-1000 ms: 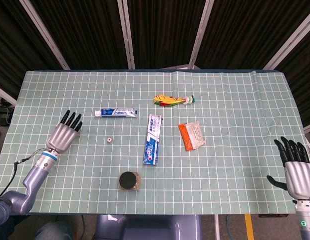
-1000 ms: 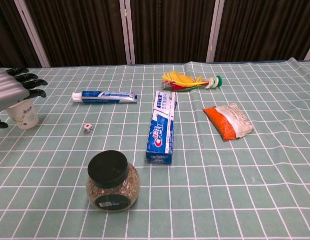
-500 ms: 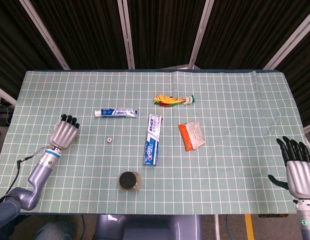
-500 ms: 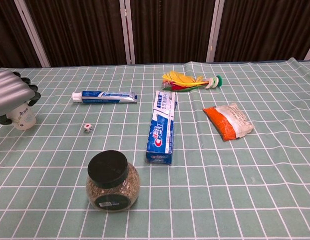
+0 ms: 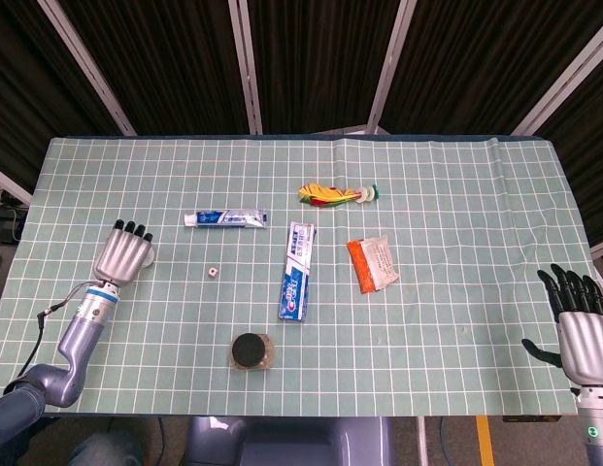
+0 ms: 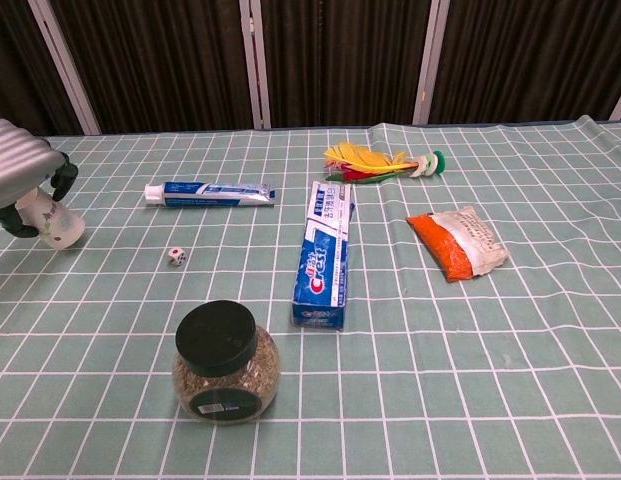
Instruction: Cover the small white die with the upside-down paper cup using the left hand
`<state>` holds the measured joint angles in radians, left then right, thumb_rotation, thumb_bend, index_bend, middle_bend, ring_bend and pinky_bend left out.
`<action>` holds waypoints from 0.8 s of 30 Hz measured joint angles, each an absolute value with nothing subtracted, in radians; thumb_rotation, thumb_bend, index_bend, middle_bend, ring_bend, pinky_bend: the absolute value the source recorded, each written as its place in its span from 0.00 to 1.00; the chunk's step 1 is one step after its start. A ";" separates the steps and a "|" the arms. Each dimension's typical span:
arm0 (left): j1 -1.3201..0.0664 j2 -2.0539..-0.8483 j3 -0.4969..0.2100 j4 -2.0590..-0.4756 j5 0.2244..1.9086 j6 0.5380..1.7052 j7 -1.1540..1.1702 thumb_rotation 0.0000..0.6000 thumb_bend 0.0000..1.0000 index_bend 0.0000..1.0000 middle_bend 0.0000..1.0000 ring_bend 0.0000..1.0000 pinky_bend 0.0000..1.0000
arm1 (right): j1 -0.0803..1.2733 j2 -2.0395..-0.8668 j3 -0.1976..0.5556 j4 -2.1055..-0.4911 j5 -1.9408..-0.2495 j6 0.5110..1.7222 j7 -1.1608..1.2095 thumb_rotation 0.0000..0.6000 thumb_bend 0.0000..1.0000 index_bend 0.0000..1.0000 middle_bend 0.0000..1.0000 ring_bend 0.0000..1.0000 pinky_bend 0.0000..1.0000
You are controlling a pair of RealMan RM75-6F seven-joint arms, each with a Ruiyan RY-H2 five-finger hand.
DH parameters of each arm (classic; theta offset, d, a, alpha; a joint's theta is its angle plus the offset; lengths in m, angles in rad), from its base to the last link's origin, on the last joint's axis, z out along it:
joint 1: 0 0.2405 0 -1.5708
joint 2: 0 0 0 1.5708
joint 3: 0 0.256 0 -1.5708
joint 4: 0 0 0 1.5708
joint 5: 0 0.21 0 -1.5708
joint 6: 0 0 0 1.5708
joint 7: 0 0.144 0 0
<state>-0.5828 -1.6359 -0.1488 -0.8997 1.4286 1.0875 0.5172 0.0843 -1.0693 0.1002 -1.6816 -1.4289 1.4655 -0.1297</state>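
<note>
The small white die (image 5: 213,272) (image 6: 176,257) lies on the green checked cloth, left of centre. My left hand (image 5: 124,254) (image 6: 20,178) is at the far left, to the left of the die, with its fingers curled around the white paper cup (image 6: 52,221). The cup hangs tilted under the palm, its bottom off the cloth. From the head view the hand hides nearly all of the cup. My right hand (image 5: 583,328) hovers at the table's right front corner, fingers spread, holding nothing.
A toothpaste tube (image 5: 224,219) (image 6: 210,193) lies behind the die. A blue toothpaste box (image 5: 297,270) (image 6: 325,255) lies to its right, and a black-lidded jar (image 5: 251,350) (image 6: 223,362) stands in front. An orange packet (image 5: 372,263) and a feathered toy (image 5: 335,194) are further right.
My left hand closed its fingers around the paper cup, then raised and tilted it off the cloth. The right hand stayed practically where it was. The die has stayed put.
</note>
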 measured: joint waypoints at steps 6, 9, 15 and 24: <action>-0.577 -1.543 -0.200 -1.088 1.367 1.025 0.177 1.00 0.00 0.54 0.39 0.34 0.41 | 0.085 -1.067 0.099 -1.684 -1.428 1.463 -0.129 1.00 0.00 0.08 0.00 0.00 0.00; -0.578 -1.480 -0.217 -1.176 1.343 0.933 -0.067 1.00 0.00 0.54 0.39 0.34 0.41 | 0.085 -1.067 0.098 -1.684 -1.428 1.461 -0.131 1.00 0.00 0.09 0.00 0.00 0.00; -0.596 -1.383 -0.222 -1.279 1.347 0.713 -0.534 1.00 0.00 0.54 0.39 0.34 0.41 | 0.089 -1.072 0.096 -1.685 -1.427 1.454 -0.141 1.00 0.00 0.06 0.00 0.00 0.00; -0.649 -1.381 -0.156 -1.233 1.472 0.590 -0.774 1.00 0.00 0.50 0.35 0.31 0.38 | 0.090 -1.071 0.097 -1.686 -1.420 1.452 -0.142 1.00 0.00 0.05 0.00 0.00 0.00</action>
<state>-0.6491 -1.3810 -0.1562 -1.2335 1.4719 0.5903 -0.7744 0.0895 -1.0713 0.0968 -1.6858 -1.4201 1.4521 -0.1417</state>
